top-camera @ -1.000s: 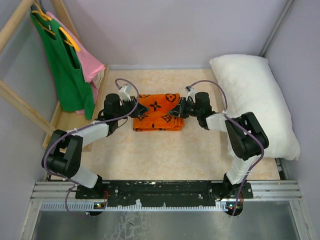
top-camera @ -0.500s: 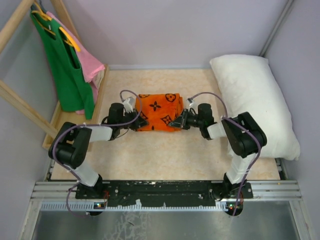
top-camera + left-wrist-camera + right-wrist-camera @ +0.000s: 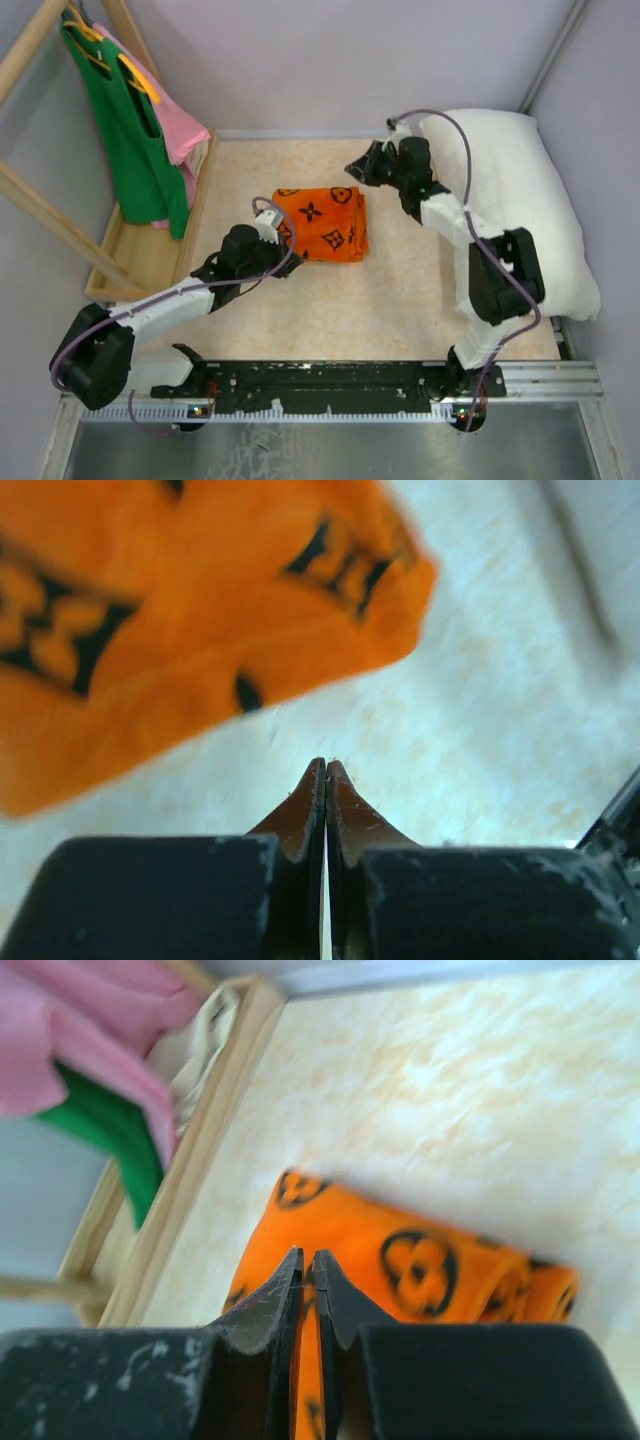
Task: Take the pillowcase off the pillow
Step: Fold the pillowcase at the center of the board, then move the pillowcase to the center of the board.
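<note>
Lying folded on the table [image 3: 400,290], pillowcase [image 3: 322,224] off and apart from the pillow [image 3: 515,200]; seemingly finishing. Left gripper [image 3: 283,238] pinching shut on nothing, right gripper [image 3: 356,167] hanging nearly closed, empty.

You're looking at a lab test cell, not a home: two robot arms bolted to a metal rail [image 3: 330,385], plain lilac partition walls [image 3: 330,60] boxing in a pale tabletop [image 3: 400,300], and a bare wooden rack [image 3: 40,215] holding prop clothes on hangers.
</note>
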Available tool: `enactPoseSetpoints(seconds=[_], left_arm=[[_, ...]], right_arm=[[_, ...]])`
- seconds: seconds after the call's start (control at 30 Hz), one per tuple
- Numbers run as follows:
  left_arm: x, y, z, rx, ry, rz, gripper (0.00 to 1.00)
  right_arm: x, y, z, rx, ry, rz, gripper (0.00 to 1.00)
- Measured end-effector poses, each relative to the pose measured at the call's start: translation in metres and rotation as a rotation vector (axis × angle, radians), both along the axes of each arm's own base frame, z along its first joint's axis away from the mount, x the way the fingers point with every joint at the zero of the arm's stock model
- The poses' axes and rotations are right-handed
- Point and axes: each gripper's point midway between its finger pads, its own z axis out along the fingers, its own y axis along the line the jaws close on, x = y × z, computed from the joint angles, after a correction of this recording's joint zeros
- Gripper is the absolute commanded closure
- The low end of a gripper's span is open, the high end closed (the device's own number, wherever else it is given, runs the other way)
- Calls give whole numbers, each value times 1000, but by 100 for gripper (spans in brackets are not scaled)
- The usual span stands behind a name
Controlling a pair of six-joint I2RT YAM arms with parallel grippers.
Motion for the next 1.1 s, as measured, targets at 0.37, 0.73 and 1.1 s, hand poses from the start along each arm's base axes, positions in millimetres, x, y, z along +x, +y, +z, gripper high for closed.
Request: enactPoseSetpoints(seconds=[0.37,0.73,1.1], left_arm=[[-35,50,-115,176,293,191,100],[51,20,-112,177,254,283,100],[191,-2,-105,294,121,326,100]], right_arm=[[134,-1,-90,-296,155,-92,88],[106,-20,-180,-471,301,-21,94],[35,-127,-164,-392,447,-242,72]])
